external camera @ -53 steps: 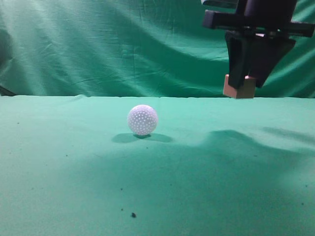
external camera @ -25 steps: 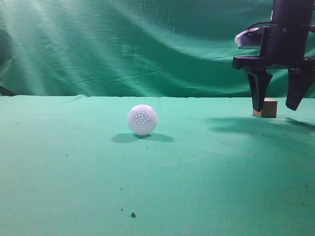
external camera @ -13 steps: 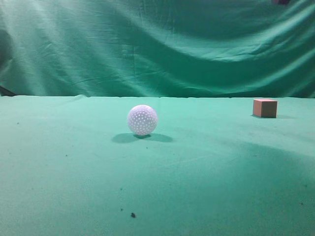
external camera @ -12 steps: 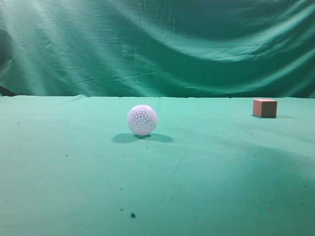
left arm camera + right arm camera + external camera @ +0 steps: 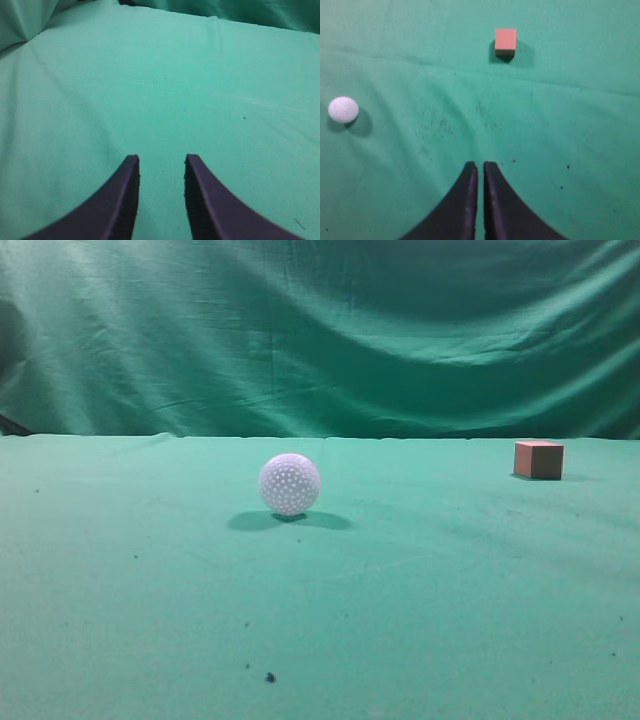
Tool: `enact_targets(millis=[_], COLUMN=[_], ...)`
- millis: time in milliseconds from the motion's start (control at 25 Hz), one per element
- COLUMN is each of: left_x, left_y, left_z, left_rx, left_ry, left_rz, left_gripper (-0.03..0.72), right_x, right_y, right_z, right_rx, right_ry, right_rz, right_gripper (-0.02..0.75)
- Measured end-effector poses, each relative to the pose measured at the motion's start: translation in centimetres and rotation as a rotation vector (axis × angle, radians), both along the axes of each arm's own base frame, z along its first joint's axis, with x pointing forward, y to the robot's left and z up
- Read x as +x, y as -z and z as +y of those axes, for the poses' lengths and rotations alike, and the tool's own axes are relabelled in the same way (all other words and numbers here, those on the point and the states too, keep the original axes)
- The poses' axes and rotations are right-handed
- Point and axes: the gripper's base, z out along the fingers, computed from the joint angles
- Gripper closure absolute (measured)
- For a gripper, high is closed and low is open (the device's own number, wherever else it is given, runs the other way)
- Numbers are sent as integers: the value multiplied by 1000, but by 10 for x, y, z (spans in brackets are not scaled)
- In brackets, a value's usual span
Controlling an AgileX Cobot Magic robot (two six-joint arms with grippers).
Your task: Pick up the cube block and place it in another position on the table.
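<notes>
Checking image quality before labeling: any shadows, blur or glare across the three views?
Exterior view: soft overall, ball casts a shadow to its left, cube sharp enough. Right wrist view: crisp, ball and cube shadows fall right. Left wrist view: evenly lit cloth, near fingers slightly blurred. No glare.

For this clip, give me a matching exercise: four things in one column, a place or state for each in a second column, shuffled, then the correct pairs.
Things:
1. cube block
2. white ball
3. left gripper
4. right gripper

States:
A. fingers nearly touching, holding nothing
B. on the table, far right in the exterior view
C. fingers slightly apart over bare cloth
D. on the table, near the middle of the exterior view

Pairs: 1-B, 2-D, 3-C, 4-A
</notes>
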Motion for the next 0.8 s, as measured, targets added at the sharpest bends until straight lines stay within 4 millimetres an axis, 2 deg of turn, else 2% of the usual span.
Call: enact_targets(millis=[200, 360, 440, 600, 800], left_x=[0, 0, 0, 0, 0], left_y=[0, 0, 0, 0, 0], left_z=[0, 0, 0, 0, 0], left_rx=[0, 0, 0, 0, 0], left_ry=[0, 0, 0, 0, 0], left_rz=[0, 0, 0, 0, 0], left_gripper=[426, 426, 426, 426, 426], right_x=[-49, -81, -93, -112, -116], right_y=[34, 42, 37, 31, 34], right_z=[-11, -18, -20, -22, -28], right_rx=[24, 55, 75, 105, 6], right_ry=[32, 59, 57, 51, 18], right_rz=[-42, -109, -151, -170, -171], right_gripper=[738, 738, 738, 738, 738])
